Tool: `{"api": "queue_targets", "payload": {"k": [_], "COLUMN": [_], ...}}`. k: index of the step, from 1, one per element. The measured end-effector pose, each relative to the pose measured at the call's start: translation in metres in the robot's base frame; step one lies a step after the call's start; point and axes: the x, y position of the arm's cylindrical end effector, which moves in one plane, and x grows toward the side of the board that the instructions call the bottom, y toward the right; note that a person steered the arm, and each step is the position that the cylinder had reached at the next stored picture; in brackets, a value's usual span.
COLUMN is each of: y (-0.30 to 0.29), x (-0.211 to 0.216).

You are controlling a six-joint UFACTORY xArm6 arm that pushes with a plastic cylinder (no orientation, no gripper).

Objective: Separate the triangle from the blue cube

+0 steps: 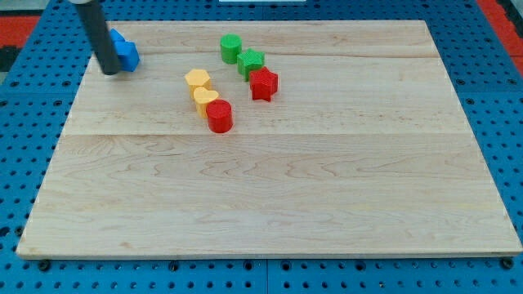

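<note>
I see a pale wooden table (270, 204) of long planks, evenly lit. A blue pegboard surface (507, 122) surrounds it, with red patches at eleven o'clock (20, 20) and one o'clock (500, 12).

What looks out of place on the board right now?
Nothing is damaged. Only the blue blocks stand out: they sit at the board's top-left edge, apart from the other blocks, partly hidden behind my tip.
</note>
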Motion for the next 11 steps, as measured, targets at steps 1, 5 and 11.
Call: {"api": "queue_targets", "payload": {"k": [1, 5, 11], "y": [-0.016, -0.010, 0.238], "x": [-0.010, -0.057, -0.092]}}
